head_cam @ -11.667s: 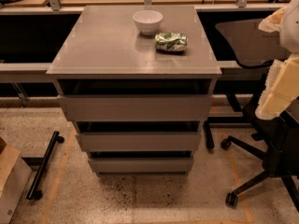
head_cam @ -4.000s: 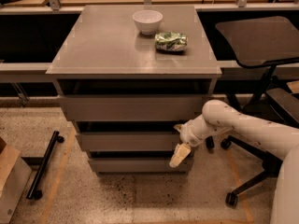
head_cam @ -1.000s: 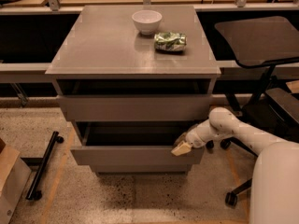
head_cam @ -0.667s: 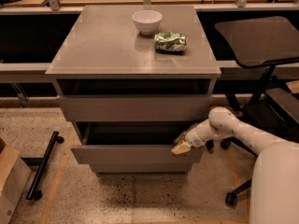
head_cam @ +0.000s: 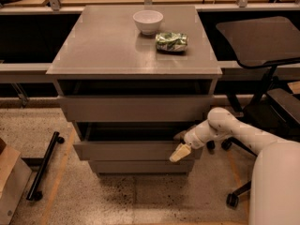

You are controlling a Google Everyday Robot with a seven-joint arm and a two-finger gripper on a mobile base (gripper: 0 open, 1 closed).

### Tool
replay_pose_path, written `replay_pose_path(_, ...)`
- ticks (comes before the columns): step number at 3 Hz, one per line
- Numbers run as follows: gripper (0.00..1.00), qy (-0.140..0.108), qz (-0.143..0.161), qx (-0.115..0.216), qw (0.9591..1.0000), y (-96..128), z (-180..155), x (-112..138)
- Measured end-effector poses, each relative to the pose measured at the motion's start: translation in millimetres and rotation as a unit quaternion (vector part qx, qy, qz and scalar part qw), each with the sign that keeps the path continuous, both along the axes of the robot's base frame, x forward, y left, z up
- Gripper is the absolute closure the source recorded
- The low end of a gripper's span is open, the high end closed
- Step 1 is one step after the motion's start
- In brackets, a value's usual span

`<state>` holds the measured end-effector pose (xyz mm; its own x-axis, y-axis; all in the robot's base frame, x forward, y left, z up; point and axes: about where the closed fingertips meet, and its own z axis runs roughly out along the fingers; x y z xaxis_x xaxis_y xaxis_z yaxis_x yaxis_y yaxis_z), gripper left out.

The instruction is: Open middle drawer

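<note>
The grey cabinet has three drawers. The middle drawer is pulled partly out, its flat grey front standing forward of the top drawer and the bottom drawer, with a dark gap above it. My gripper is at the right end of the middle drawer's front, at its top edge, with a cream fingertip hanging over the front. The white arm reaches in from the lower right.
A white bowl and a green crumpled can sit on the cabinet top. A black office chair stands to the right. A black bar lies on the floor at the left, by a cardboard box.
The middle drawer was shut 4 seconds ago and now stands pulled out. Over the last second the drawer and the gripper have barely moved.
</note>
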<state>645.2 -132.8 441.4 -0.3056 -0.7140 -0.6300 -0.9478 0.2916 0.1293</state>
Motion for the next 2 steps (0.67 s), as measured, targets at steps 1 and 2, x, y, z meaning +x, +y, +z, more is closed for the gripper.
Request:
replay_pose_path(1,0.00,0.000,0.000,0.000,1.0000,0,0,0)
replay_pose_path(2,0.00,0.077,-0.017,-0.001,0.9969,5,-6,-47)
